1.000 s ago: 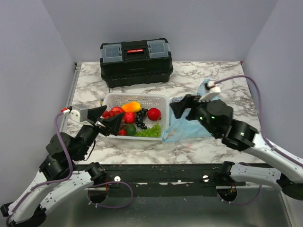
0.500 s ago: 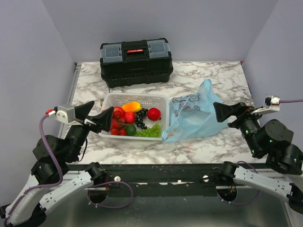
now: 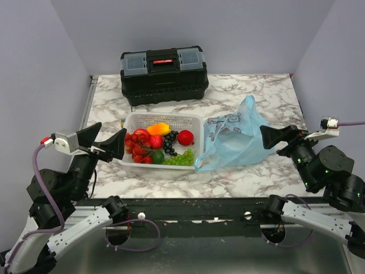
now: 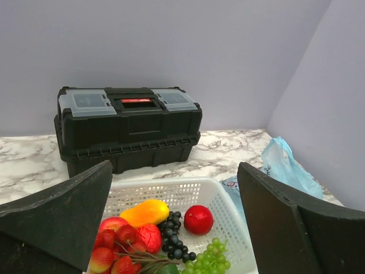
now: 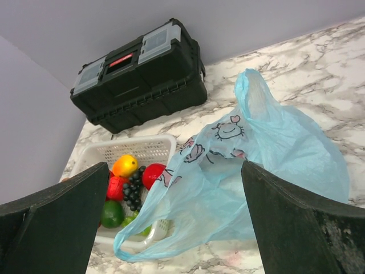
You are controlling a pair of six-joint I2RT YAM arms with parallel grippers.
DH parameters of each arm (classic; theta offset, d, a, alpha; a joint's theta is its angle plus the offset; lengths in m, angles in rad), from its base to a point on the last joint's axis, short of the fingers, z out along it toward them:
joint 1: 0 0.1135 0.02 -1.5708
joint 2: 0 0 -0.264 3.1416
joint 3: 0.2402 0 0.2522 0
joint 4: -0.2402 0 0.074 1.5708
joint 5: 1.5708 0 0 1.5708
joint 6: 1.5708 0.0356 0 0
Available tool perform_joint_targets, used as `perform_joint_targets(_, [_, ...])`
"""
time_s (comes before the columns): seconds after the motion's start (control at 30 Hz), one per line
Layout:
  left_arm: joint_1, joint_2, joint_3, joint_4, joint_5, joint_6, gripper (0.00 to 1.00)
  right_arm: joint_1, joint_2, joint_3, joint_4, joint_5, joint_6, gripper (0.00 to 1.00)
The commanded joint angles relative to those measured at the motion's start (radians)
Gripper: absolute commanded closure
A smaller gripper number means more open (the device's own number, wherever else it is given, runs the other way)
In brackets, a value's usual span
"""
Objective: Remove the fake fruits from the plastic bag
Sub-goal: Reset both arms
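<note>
The fake fruits lie in a white mesh basket (image 3: 197,121): a red apple (image 3: 185,137), an orange-yellow fruit (image 3: 158,128), a dark grape bunch (image 3: 169,142), red berries (image 3: 137,142) and a dark green piece (image 3: 157,156). They also show in the left wrist view, with the apple (image 4: 199,219) in the middle. The light-blue plastic bag (image 3: 234,140) lies crumpled to the right of the basket, one handle loop over the basket's corner; what is inside it is hidden. My left gripper (image 3: 111,136) is open and empty, raised left of the basket. My right gripper (image 3: 274,137) is open and empty, right of the bag (image 5: 256,165).
A black toolbox (image 3: 163,75) stands at the back of the marble table (image 3: 256,91). A pale green grape cluster (image 3: 179,158) lies at the basket's front right. Grey walls close in both sides.
My right gripper has drawn back to the right; the bag still lies on the table. My left gripper has drawn back left, away from the basket.
</note>
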Motion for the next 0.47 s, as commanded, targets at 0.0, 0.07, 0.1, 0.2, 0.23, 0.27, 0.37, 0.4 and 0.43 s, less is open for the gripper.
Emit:
perform_joint_targets(0.0, [0.006, -0.022, 0.008, -0.029, -0.040, 0.028, 0.10, 0.002, -0.019, 0.017, -0.014, 0.040, 0.013, 0.00])
perform_joint_targets(0.07, [0.006, -0.022, 0.009, -0.025, -0.040, 0.034, 0.10, 0.001, -0.028, 0.008, -0.006, 0.038, 0.012, 0.00])
perform_joint_targets(0.1, [0.006, -0.021, 0.010, -0.026, -0.040, 0.034, 0.10, 0.002, -0.032, 0.004, -0.004, 0.039, 0.012, 0.00])
perform_joint_targets(0.2, [0.006, -0.015, 0.013, -0.025, -0.037, 0.034, 0.10, 0.001, -0.040, -0.004, -0.003, 0.039, 0.016, 0.00])
perform_joint_targets(0.23, [0.006, -0.016, 0.011, -0.025, -0.037, 0.034, 0.10, 0.002, -0.043, -0.005, -0.004, 0.038, 0.016, 0.00])
perform_joint_targets(0.27, [0.006, -0.016, 0.008, -0.023, -0.036, 0.033, 0.10, 0.002, -0.046, -0.007, -0.003, 0.037, 0.014, 0.00])
perform_joint_targets(0.37, [0.006, -0.016, 0.004, -0.022, -0.032, 0.025, 0.10, 0.002, -0.047, -0.010, -0.013, 0.054, 0.011, 0.00])
perform_joint_targets(0.4, [0.005, -0.016, 0.002, -0.021, -0.030, 0.023, 0.10, 0.002, -0.044, -0.007, -0.020, 0.055, 0.016, 0.00])
perform_joint_targets(0.43, [0.006, -0.015, 0.002, -0.021, -0.027, 0.022, 0.10, 0.002, -0.045, -0.005, -0.023, 0.052, 0.018, 0.00])
